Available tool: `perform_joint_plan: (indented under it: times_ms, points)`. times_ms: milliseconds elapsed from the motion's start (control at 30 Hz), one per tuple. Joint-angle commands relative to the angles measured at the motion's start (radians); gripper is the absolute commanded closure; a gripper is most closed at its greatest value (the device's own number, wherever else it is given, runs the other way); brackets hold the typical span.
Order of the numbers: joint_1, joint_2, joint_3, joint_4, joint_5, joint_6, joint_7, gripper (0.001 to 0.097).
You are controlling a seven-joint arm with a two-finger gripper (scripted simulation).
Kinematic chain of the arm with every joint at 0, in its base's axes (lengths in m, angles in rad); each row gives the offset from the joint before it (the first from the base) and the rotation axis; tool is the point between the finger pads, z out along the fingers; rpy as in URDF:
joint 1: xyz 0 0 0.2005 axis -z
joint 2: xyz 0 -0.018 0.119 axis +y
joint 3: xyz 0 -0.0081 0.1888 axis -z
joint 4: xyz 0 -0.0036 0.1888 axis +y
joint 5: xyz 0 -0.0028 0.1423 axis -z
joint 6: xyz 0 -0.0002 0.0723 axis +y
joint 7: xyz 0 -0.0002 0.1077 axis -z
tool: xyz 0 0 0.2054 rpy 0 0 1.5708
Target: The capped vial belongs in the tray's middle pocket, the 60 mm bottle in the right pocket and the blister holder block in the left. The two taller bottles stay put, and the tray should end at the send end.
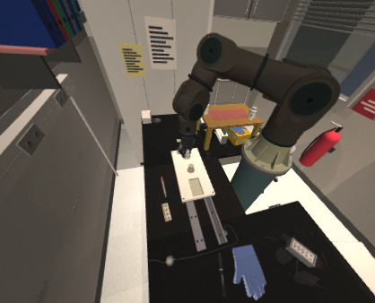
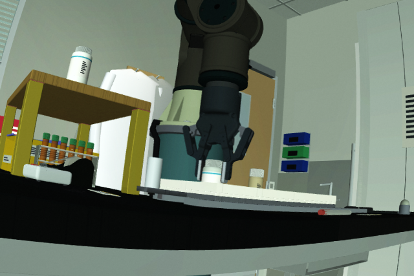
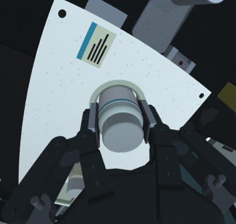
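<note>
A white bottle [image 3: 120, 117] with a ribbed cap and a blue band stands in a round pocket at one end of the white tray [image 1: 192, 174]. The tray sits on two grey rails [image 1: 206, 220] on the black bench. The capped vial [image 1: 190, 168] stands in the tray's middle pocket. The rectangular pocket [image 1: 195, 186] at the tray's near end holds nothing I can make out. A taller white bottle [image 2: 79, 64] stands on the wooden stand [image 1: 230, 117]. My gripper [image 2: 212, 169] is closed around the bottle [image 2: 211, 171] in the pocket.
The wooden stand [image 2: 77, 99] stands just beyond the tray's end, with a rack of tubes [image 2: 63, 149] beneath it. A red-capped pen [image 1: 163, 186] and a small block [image 1: 166, 212] lie left of the tray. A blue glove [image 1: 249, 271] lies on the near bench.
</note>
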Motion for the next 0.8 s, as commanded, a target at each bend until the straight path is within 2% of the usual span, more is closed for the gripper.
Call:
perform_joint_plan:
  times_ms: [0, 767]
  points:
    - [0.000, -0.001, 0.000, 0.000, 0.000, 0.000, 0.000, 0.0901]
    - [-0.002, 0.002, -0.006, -0.012, -0.007, 0.009, 0.010, 0.0901]
